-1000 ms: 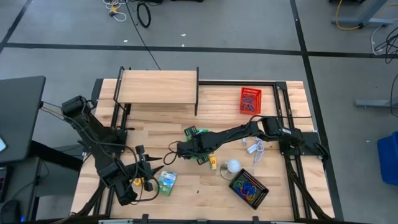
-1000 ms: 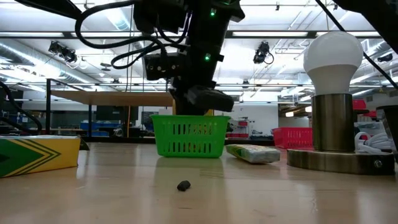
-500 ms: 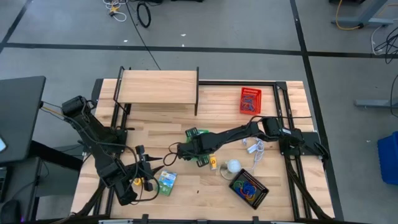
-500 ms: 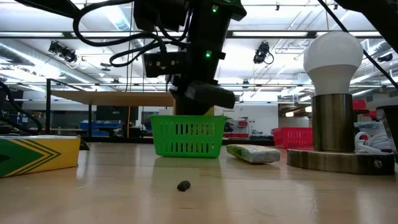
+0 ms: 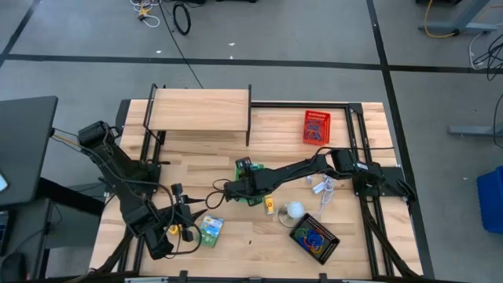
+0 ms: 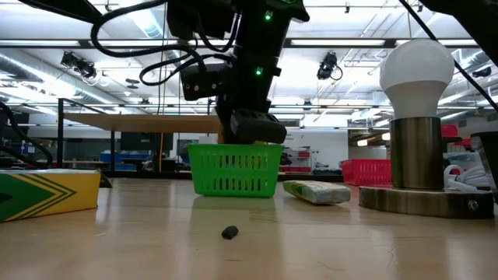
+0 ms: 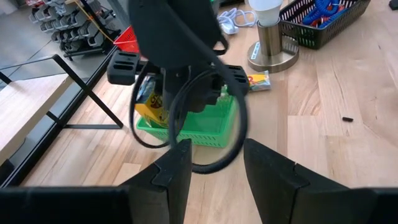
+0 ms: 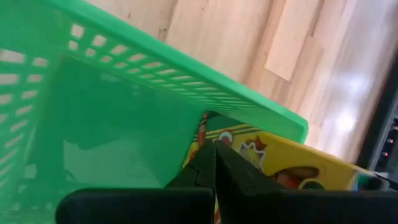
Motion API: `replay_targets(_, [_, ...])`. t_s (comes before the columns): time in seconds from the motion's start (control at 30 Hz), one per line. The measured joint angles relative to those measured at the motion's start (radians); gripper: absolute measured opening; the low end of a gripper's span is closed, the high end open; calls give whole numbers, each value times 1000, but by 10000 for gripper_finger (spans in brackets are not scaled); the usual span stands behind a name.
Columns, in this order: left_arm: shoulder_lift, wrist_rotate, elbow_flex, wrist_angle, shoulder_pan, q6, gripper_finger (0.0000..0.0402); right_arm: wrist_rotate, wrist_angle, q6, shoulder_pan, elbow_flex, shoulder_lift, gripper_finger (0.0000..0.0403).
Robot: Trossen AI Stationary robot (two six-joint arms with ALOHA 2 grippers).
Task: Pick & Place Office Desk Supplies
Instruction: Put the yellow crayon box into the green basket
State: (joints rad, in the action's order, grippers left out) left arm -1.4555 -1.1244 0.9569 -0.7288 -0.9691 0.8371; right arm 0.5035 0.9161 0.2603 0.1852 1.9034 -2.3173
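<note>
Right gripper (image 8: 214,163) – fingers pressed together – noses into the green plastic mesh basket (image 8: 124,118) beside a flat yellow printed packet (image 8: 292,163), red-marked, at table centre. Left gripper (image 7: 214,168) half apart at seven o'clock.

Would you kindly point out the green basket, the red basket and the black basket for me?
green basket (image 6: 235,171), low view, front mesh wall.
red basket (image 5: 317,127), high view, its rim.
black basket (image 5: 331,244), high view, corner of its rim.

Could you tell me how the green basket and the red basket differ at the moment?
The green basket sits mid-table under the right gripper, whose shut jaws are empty beside a yellow printed packet at its rim; the red basket stands alone near the far edge, with no gripper near it. Both are small mesh baskets.
</note>
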Motion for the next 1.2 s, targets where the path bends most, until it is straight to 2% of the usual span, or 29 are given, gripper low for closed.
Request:
replay_targets(0.13, [0, 0, 0, 0, 0, 0, 154, 106, 0, 3, 17, 0, 0, 0])
replay_targets(0.27, [0, 0, 0, 0, 0, 0, 154, 124, 0, 32, 36, 0, 0, 0])
replay_targets(0.4, [0, 0, 0, -1, 0, -1, 154, 113, -1, 90, 80, 0, 14, 0])
replay_targets(0.53, [0, 25, 0, 0, 0, -11, 154, 21, -22, 144, 136, 2, 45, 1])
replay_targets(0.63, [0, 112, 0, 14, 0, -17, 154, -81, -44, 152, 176, 2, 71, 9])
replay_targets(0.7, [0, 222, 0, 44, 3, -38, 154, -136, -56, 146, 201, 2, 90, 18])
replay_targets(0.8, [0, 421, 0, 125, 20, -64, 154, -159, -71, 104, 240, 2, 106, 33])
replay_targets(0.87, [0, 506, 0, 192, 36, -57, 155, -149, -70, 52, 262, 13, 107, 50])
replay_targets(0.97, [-4, 582, 0, 279, 64, -23, 168, -117, -28, -27, 287, 35, 114, 90])
replay_targets(1.1, [-30, 705, 0, 340, 93, 73, 212, -115, 83, -151, 309, 49, 116, 159])
replay_targets(1.2, [-71, 723, 0, 358, 99, 191, 249, -124, 203, -243, 330, 49, 116, 202])
